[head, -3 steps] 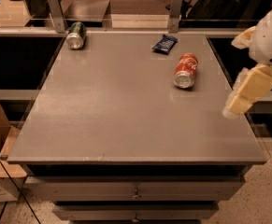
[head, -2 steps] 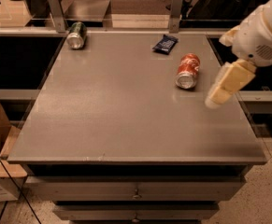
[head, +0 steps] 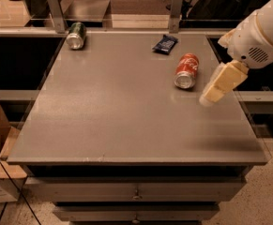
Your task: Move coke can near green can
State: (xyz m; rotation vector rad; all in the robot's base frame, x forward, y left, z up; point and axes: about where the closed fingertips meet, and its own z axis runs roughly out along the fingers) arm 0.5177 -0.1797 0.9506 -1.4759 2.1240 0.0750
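Approach is judged in hand: the cream hand (head: 211, 95), holding nothing, opening not discernible, is held just right of the red aluminium coke can (head: 186, 70) on the bench (head: 117, 125); moving over and down to it is called for next.

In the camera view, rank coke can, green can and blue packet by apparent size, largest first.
1. coke can
2. green can, perhaps smaller only because farther
3. blue packet
Gripper hangs beside the coke can.
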